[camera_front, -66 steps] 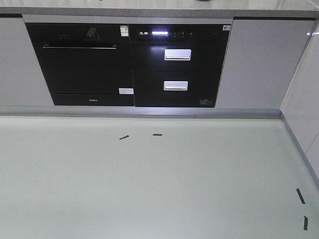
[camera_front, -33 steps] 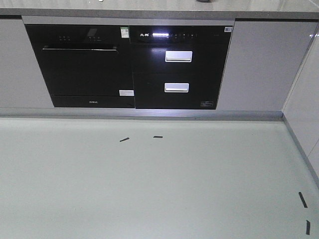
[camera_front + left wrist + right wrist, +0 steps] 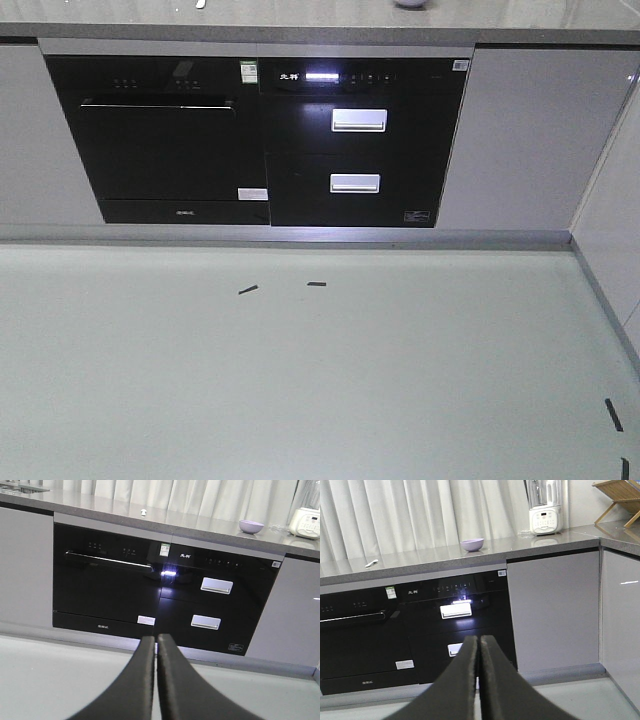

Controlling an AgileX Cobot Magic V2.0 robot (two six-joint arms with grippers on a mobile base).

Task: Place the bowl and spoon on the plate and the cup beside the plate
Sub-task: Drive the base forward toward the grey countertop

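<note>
The small lavender bowl (image 3: 251, 526), plain and matte, sits on the grey counter (image 3: 100, 507). The pale spoon (image 3: 143, 512) lies on that counter too, well apart from the bowl. No view shows the counter's white blender (image 3: 546, 510) whole. The front view barely catches the counter's edge. The left gripper (image 3: 155, 639) and right gripper (image 3: 479, 639) are both pressed together, empty.

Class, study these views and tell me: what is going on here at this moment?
Nothing is being handled yet. The left gripper and the right gripper are both shut and empty, pointing at the kitchen cabinets. The lavender bowl and the pale spoon lie apart on the grey countertop, above the black built-in appliances. No plate or cup is in view.
</note>
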